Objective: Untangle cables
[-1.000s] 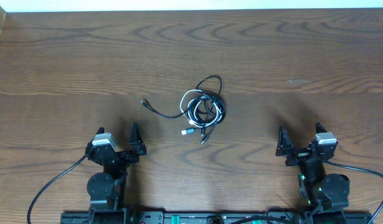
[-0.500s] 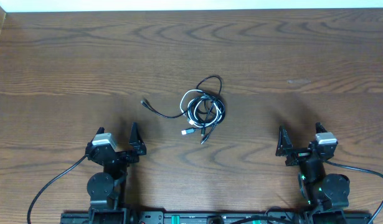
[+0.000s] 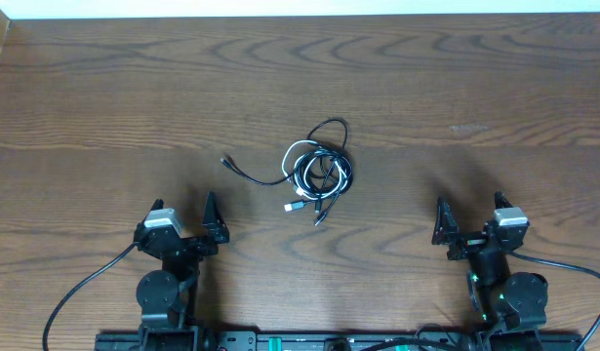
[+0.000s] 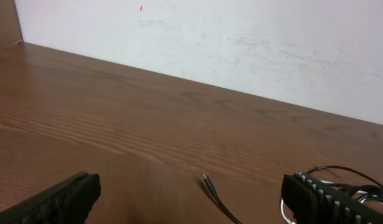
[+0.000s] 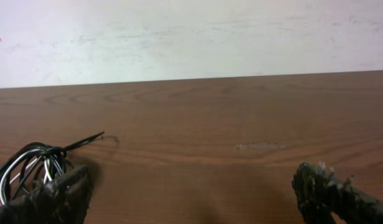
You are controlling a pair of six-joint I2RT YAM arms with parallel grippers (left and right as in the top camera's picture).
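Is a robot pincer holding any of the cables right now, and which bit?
Nothing is held. The left pincer and right pincer are both open and empty, well apart from the tangled cables.

Cables [image 3: 317, 174] heaped on table [image 3: 495, 78] centre, 1 plug [image 3: 224, 157] out left

Overhead top-down; low wrists sharing cables [image 3: 317, 174]
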